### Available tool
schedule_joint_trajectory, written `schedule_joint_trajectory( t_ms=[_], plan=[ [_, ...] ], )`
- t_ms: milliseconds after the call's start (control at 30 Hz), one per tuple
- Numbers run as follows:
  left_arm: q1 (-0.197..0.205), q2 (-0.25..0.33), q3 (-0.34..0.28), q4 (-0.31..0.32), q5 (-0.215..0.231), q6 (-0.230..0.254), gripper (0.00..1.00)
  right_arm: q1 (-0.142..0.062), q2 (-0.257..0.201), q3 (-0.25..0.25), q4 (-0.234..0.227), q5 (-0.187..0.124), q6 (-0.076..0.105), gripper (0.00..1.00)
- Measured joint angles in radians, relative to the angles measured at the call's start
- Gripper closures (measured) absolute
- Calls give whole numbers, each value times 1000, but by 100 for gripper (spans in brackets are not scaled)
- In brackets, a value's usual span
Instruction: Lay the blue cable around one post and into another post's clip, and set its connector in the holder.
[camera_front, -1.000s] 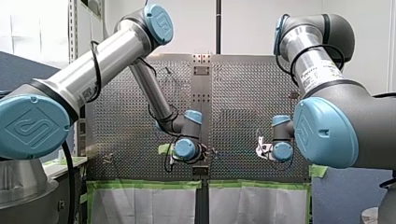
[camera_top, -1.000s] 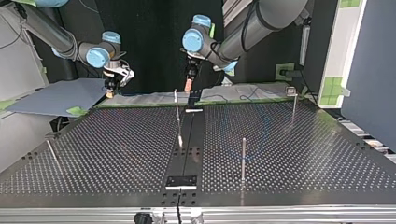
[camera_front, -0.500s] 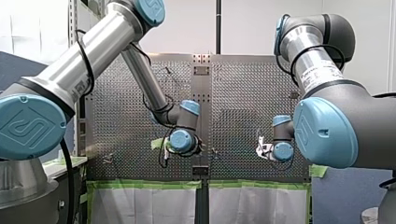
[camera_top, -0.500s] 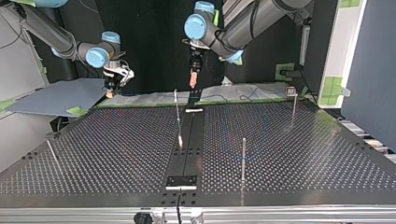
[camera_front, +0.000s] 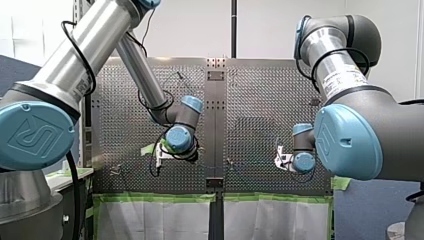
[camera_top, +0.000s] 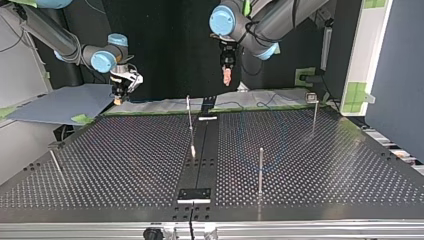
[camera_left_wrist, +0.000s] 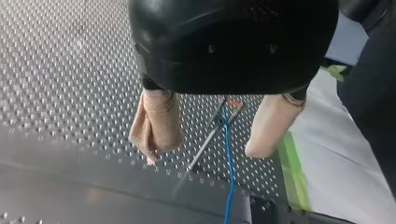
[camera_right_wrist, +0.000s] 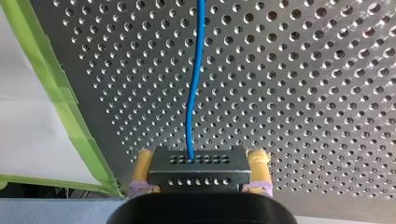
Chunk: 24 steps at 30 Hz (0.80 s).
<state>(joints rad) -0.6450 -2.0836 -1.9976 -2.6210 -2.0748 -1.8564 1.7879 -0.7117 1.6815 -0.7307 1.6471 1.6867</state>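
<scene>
Your right jaws pinch the connector (camera_right_wrist: 198, 166) near the counter's (camera_right_wrist: 303, 93) taped edge, the blue cable (camera_right_wrist: 194, 70) running from it. Your left jaws hang spread, empty, above a post (camera_left_wrist: 208, 137).

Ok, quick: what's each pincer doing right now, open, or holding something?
Left pincer: open, holding nothing.
Right pincer: closed on the connector of the blue cable.

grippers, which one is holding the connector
My right gripper: its yellow-padded fingers clamp the black connector trailing the blue cable. My left gripper is open, empty.
</scene>
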Motion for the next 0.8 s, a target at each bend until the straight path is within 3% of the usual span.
schedule_joint_trajectory(
  t_ms=[167,433,800],
  plan=[
    [16,46,-16,-46,-4,-9,0,-2,0,0,-1,-5,3,80],
    [28,121,46,-121,-7,-12,0,-6,0,0,-4,-13,7,80],
    [51,239,141,-239,-99,-25,0,-12,1,0,-10,-32,19,80]
  ],
)
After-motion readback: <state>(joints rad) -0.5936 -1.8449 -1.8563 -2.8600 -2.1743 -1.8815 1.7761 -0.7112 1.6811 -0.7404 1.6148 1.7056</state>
